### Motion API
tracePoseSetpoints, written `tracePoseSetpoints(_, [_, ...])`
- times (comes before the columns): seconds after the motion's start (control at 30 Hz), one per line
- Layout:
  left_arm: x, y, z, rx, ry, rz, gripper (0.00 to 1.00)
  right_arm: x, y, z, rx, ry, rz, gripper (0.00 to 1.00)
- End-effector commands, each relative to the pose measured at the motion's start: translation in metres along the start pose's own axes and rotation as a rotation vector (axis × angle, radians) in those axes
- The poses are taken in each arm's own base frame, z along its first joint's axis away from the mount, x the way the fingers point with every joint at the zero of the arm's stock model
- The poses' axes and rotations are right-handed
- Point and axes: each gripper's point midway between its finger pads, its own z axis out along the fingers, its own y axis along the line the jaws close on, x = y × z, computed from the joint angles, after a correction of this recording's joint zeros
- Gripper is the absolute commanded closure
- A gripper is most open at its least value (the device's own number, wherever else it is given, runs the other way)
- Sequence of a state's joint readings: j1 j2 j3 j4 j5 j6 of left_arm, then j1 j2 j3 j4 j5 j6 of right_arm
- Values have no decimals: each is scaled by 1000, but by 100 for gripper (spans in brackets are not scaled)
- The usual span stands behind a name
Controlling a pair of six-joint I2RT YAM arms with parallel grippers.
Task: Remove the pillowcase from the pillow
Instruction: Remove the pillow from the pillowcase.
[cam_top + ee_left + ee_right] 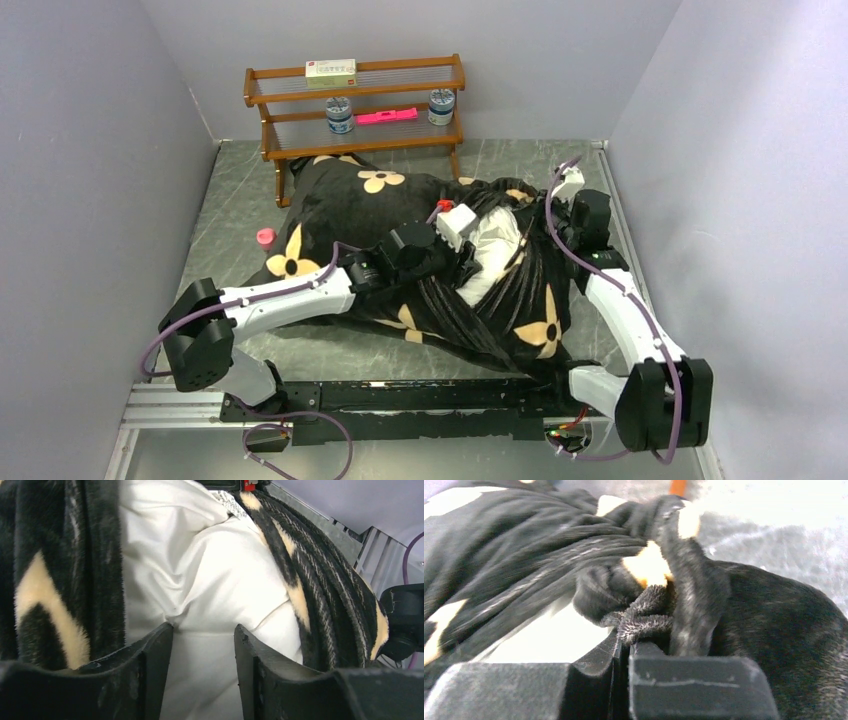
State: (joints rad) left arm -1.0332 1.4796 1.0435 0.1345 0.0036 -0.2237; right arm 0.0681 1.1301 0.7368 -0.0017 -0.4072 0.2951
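The black plush pillowcase (340, 195) with tan flower prints lies bunched across the table's middle. The white pillow (495, 250) shows through its opening on the right. My left gripper (468, 268) reaches into that opening. In the left wrist view its jaws (204, 630) stand half open, with a puckered fold of the pillow (210, 580) between them, with the pillowcase (320, 595) bunched on both sides. My right gripper (556, 226) is at the opening's far right edge. In the right wrist view it (626, 637) is shut on a fold of the pillowcase edge (649, 615), with the pillow (549, 640) to the left.
A wooden two-tier shelf (355, 140) stands at the back, holding a box (330, 72), two jars (340, 115) and a pink flat item (387, 116). A small pink object (265, 236) lies left of the pillowcase. Grey walls close in on both sides.
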Motion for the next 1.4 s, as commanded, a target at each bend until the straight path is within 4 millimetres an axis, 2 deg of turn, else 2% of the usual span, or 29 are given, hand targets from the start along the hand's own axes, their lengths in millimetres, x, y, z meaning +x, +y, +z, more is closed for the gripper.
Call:
tracePoseSetpoints(0.0, [-21,-6,-11,1,19,26,41,-16,85,-33,-371,-47,-70,100])
tracePoseSetpoints(0.1, [-45,-10,-10,11,-28,38,34,-25,97,-47,-410,-90,-89,100])
tracePoseSetpoints(0.23, [-73,-15,-13,19,-80,58,25,-25,107,-59,-448,-98,-101,100])
tracePoseSetpoints(0.33, [-86,-17,-13,20,-93,74,20,-30,104,-66,-399,-140,-108,100])
tracePoseSetpoints(0.47, [-102,-20,-8,23,-108,68,18,-51,98,-80,-302,-213,-142,100])
tracePoseSetpoints(0.7, [-98,-31,5,79,-92,40,16,-75,115,-106,-304,-242,-192,100])
tracePoseSetpoints(0.9, [-97,-43,2,149,-100,24,15,-89,133,-127,-342,-274,-216,100])
tracePoseSetpoints(0.93, [-102,-47,1,168,-125,27,15,-92,136,-131,-346,-279,-223,100])
tracePoseSetpoints(1.1, [-114,-62,-12,257,-193,59,15,-102,151,-150,-379,-295,-256,100])
tracePoseSetpoints(1.3, [-130,-79,-33,356,-324,130,14,-99,156,-156,-405,-287,-260,100])
tracePoseSetpoints(1.37, [-137,-88,-46,398,-375,170,14,-97,157,-157,-410,-280,-257,100])
